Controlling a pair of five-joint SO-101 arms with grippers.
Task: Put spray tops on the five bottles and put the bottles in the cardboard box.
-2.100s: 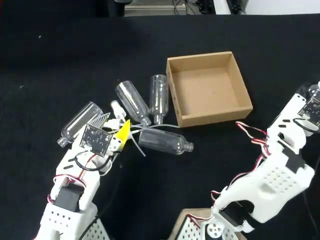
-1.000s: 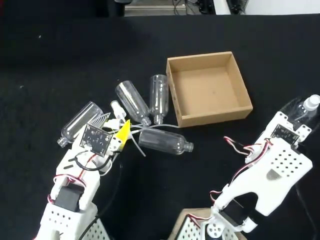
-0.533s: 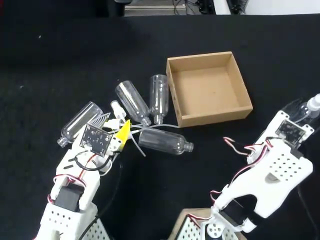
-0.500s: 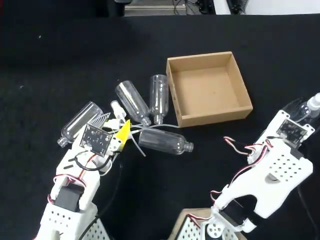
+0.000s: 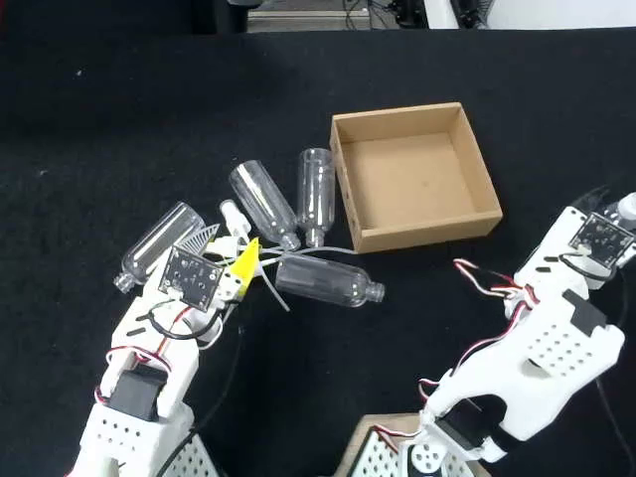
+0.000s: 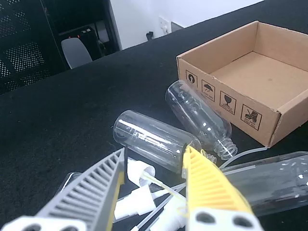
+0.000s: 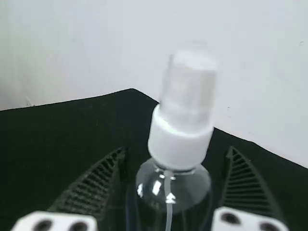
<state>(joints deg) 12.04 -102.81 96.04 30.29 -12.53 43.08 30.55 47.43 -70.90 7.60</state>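
Cardboard box (image 5: 427, 235) near four uncapped bottles (image 5: 263, 203); left fingers (image 6: 207, 187) open, right fingers (image 7: 91, 188) open around one capped bottle (image 7: 181, 131)

Capped bottle (image 5: 628, 206) partly beyond the edge

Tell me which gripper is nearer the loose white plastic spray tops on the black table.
Left. The left gripper hangs open directly over the white spray tops. The right gripper is open around a capped clear plastic bottle far off, to the right of the brown cardboard box.
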